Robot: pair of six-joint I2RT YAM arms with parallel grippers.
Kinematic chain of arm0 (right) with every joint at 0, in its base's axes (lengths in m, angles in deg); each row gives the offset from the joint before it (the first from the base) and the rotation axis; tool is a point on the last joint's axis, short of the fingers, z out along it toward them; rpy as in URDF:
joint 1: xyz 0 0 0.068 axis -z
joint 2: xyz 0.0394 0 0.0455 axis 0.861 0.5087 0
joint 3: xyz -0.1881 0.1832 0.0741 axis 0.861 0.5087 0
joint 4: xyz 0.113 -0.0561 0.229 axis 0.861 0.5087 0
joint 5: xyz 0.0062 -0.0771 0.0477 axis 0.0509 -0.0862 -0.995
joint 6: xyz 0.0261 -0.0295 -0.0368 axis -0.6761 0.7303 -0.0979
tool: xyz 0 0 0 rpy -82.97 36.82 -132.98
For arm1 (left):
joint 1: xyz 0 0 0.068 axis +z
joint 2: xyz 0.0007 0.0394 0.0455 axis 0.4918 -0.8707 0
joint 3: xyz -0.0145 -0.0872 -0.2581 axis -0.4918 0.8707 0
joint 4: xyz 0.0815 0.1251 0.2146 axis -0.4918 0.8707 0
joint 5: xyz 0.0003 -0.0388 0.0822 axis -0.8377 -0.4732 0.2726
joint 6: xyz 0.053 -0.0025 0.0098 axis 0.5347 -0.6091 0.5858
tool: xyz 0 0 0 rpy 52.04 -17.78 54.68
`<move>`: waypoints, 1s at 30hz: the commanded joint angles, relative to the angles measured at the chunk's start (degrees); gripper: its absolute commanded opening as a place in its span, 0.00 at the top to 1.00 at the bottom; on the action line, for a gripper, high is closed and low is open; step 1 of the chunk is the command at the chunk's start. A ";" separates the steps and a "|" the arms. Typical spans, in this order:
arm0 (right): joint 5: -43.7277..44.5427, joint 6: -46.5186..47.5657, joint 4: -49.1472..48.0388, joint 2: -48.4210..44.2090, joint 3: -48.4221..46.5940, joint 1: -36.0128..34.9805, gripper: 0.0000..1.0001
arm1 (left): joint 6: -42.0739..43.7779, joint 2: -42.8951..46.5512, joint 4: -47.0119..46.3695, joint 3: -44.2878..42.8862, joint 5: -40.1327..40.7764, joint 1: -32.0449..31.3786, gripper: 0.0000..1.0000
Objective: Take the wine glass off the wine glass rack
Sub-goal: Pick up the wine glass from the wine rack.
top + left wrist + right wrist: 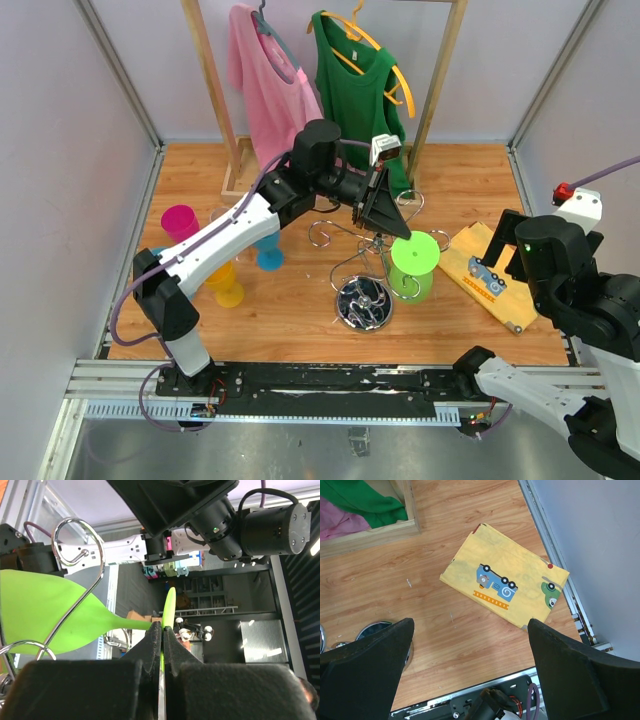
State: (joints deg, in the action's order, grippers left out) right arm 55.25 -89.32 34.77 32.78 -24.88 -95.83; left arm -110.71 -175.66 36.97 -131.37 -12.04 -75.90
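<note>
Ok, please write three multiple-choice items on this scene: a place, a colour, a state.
1. The yellow cloth lies: A flat, right of the wine glass rack; B hung on the rack; C under the rack's base.
2. The wine glass in the left pincer is: A magenta; B green; C blue.
3. The right pincer is: A shut on the cloth; B open, empty; C shut, empty.
Key: 1A, the top view shows it beside the rack; 2B, the clamped foot is green; 3B, its fingers stand wide apart with nothing between.
</note>
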 commanded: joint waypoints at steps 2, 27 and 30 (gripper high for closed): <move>1.43 -1.35 0.44 -0.47 -0.56 1.67 0.02 | 3.17 0.32 3.91 -4.01 -0.59 -1.26 1.00; 1.48 -1.83 1.10 -1.43 -0.80 1.64 0.01 | 4.40 -0.34 4.41 -3.98 -0.18 -5.79 1.00; 1.54 -1.90 1.22 -1.52 -0.80 1.66 0.01 | 4.20 -0.68 4.13 -3.88 -0.20 -6.23 1.00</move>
State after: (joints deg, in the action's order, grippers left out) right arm 55.25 -90.45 35.25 31.60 -24.88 -95.83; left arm -106.47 -175.96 41.80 -134.28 -10.57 -80.94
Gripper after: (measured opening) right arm 0.986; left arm 0.017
